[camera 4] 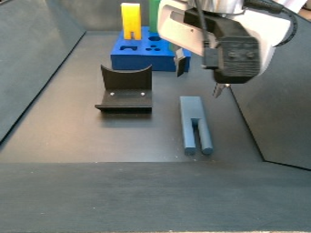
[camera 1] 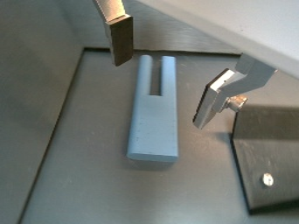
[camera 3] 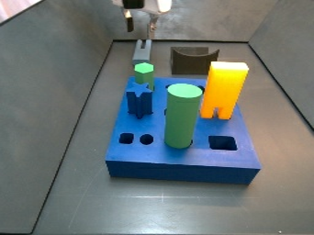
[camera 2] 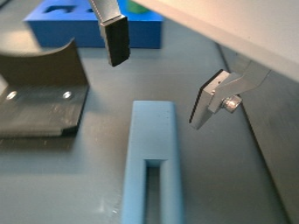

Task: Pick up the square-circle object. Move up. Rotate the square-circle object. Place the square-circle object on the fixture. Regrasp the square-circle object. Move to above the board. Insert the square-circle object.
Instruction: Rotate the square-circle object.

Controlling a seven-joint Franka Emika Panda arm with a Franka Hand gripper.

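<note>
A dark grey floor with grey walls carries everything. The board (camera 3: 185, 151) holds four upright pegs (green cylinder (camera 3: 182, 115), orange-yellow block (camera 3: 225, 89), dark-blue star peg (camera 3: 139, 99), small green hexagonal peg (camera 3: 143, 69)). One square-circle object (camera 1: 153, 109) lies flat on the floor beside the fixture (camera 4: 124, 88), untouched. The gripper (camera 1: 163, 74) hovers above it, fingers (camera 1: 121, 39) spread apart.

Open-jawed gripper (camera 4: 199, 80) hanging over the slender pale grey-blue peg (camera 4: 195, 123), bare floor both sides. Dark notched fixture (camera 4: 124, 89) just beside, blue board (camera 3: 185, 138) with upright pegs beyond.
</note>
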